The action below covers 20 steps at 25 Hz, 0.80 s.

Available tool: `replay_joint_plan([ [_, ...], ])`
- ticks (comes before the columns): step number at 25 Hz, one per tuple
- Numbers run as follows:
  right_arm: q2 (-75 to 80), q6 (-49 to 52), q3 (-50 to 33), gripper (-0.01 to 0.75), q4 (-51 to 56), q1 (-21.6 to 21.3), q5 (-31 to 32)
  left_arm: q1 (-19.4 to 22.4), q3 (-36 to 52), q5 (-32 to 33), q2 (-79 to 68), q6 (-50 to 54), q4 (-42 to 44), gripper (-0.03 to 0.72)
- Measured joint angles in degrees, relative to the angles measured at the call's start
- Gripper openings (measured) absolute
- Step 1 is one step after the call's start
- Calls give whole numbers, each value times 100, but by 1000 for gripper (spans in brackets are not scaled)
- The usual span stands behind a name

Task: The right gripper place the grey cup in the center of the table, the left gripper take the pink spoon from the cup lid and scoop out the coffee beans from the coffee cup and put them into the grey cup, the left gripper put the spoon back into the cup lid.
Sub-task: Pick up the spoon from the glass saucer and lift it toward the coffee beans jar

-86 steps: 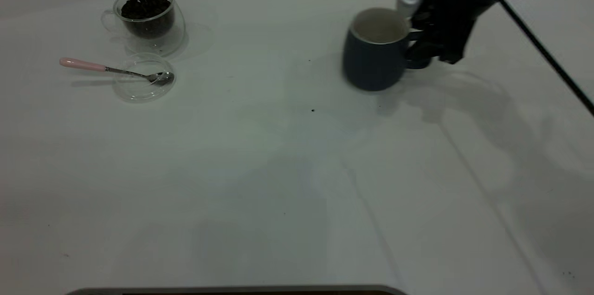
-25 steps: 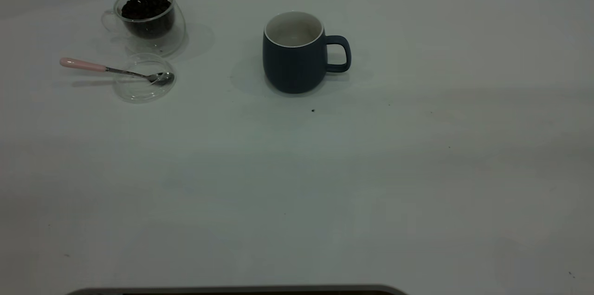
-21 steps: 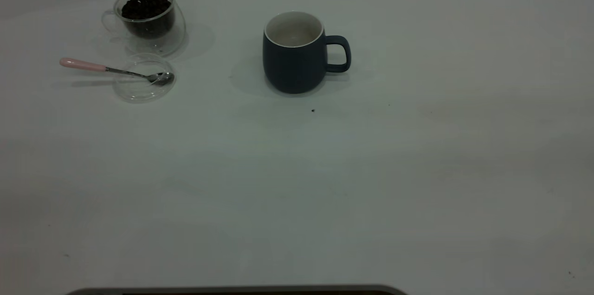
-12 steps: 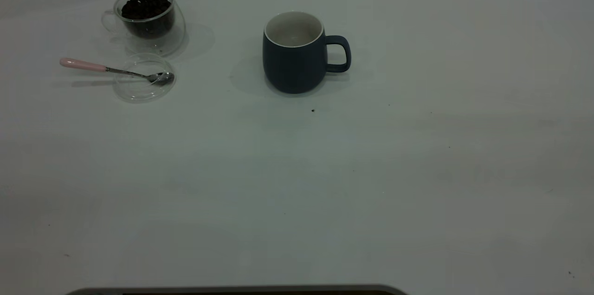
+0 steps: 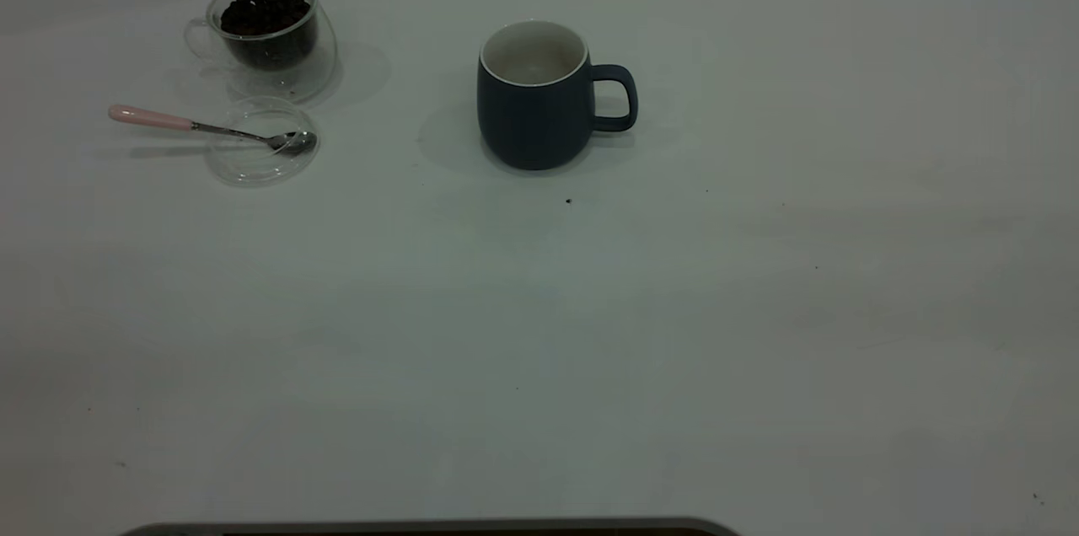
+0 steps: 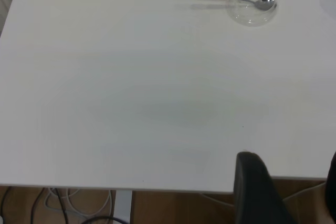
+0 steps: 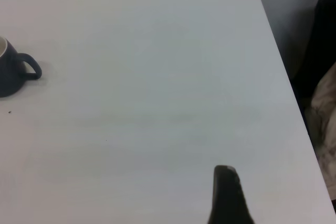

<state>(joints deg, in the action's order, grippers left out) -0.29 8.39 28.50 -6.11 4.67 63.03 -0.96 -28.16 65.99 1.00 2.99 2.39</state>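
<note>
No text, label, brand, number or sign could be read anywhere. The grey cup (image 5: 534,106), the coffee cup (image 5: 268,34), the cup lid (image 5: 253,161) and the pink spoon (image 5: 152,118) carried no markings, and the white worktop (image 5: 590,334) bore only tiny dark specks.

One grey cup (image 5: 534,98), one coffee cup (image 5: 268,34) holding a heap of coffee beans (image 5: 265,11), one cup lid (image 5: 257,144), one pink spoon (image 5: 202,126), one table (image 5: 590,334).
</note>
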Motion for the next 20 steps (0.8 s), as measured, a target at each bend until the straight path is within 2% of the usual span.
replay_joint_plan([
  [20, 0, -7, 0, 534, 0, 0, 0, 0, 0, -147, -8, 57, -136, 390],
])
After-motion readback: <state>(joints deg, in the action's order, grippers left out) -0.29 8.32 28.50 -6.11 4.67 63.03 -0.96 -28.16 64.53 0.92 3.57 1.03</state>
